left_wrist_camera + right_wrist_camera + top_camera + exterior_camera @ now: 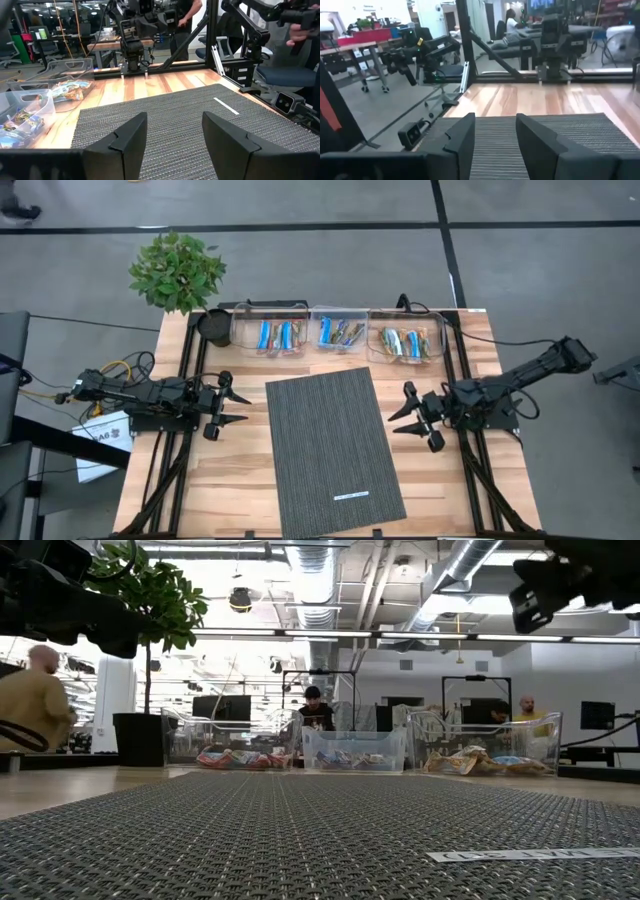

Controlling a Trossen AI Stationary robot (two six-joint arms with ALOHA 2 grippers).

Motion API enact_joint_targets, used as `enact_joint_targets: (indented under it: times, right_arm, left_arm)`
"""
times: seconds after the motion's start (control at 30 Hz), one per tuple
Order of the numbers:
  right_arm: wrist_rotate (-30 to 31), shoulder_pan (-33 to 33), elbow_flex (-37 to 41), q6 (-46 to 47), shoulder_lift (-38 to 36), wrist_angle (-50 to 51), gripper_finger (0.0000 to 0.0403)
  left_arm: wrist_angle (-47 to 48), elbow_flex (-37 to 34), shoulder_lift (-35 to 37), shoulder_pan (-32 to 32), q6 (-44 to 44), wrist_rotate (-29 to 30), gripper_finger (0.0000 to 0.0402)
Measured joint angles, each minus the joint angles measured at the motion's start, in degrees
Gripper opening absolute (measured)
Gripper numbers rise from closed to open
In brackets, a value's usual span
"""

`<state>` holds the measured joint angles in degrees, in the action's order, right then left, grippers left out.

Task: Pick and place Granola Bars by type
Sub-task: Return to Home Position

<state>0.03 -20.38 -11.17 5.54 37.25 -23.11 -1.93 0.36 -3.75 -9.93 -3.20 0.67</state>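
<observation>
– Three clear bins (338,313) in a row along the far edge of the surface (220,480), seen from above, with Granola Bars (275,336) inside every one. None spotted on the striped mat (335,445) or on the bare wood.

– So picking finished, by the look of it?

– Seems so. Sorting by type harder to vouch for: blue glints in all three bins, orange and silvery wrappers mixed alongside. Off the mat's left edge, left pincer (236,408) released and holding nothing; off its right edge, right pincer (402,418) likewise released and empty. Both well apart from the bins. Probably only the parking of the arms to go.

– And from surface height?

– Same bins (180,740) beyond the mat (300,830), wrappers heaped low in each. Thin white strip (530,855) near the front, potted plant (140,660) just left of the row. Behind: open workshop, bright ceiling ducts, monitors, a few people (35,690) at benches.

– Left wrist?

– Fingers (130,140) spread, nothing between. Bars (70,91) in their bins off to one side, mat ahead, right arm (132,40) across the wood, a person (187,15) standing beyond.

– Right wrist?

– Fingers (462,137) parted too, empty. No bars in sight: mat, wood, left arm (552,45) opposite, grey floor and further workstations behind.
</observation>
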Motion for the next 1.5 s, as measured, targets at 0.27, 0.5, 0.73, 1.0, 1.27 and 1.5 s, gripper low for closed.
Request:
enact_joint_targets:
  times: [0.27,0.5,0.73,1.0,1.27,1.5]
  right_arm:
    - [-0.61,1.83,7.28,-2.57,-5.73,-3.93,0.0135]
    - [-1.64,3.57,10.53,-2.55,-10.96,-2.69,0.0135]
    - [-1.68,5.21,10.54,-3.06,-16.14,5.83,0.0136]
    - [-1.69,7.02,10.54,-4.08,-25.29,17.33,0.0138]
    - [-1.42,9.16,10.46,-5.10,-33.51,23.05,0.0139]
    - [-1.36,12.21,10.46,-3.75,-35.57,23.09,0.0135]
  left_arm:
    - [0.02,0.00,-0.02,0.02,0.00,0.00,0.0184]
    - [0.01,0.01,-0.01,0.01,0.00,0.00,0.0184]
    - [0.00,0.00,-0.02,0.00,0.00,0.00,0.0184]
    - [0.00,0.00,-0.01,0.01,0.00,-0.01,0.0184]
    - [0.02,0.01,-0.01,0.01,0.00,-0.01,0.0184]
    - [0.02,0.00,0.00,0.01,0.00,-0.01,0.0184]
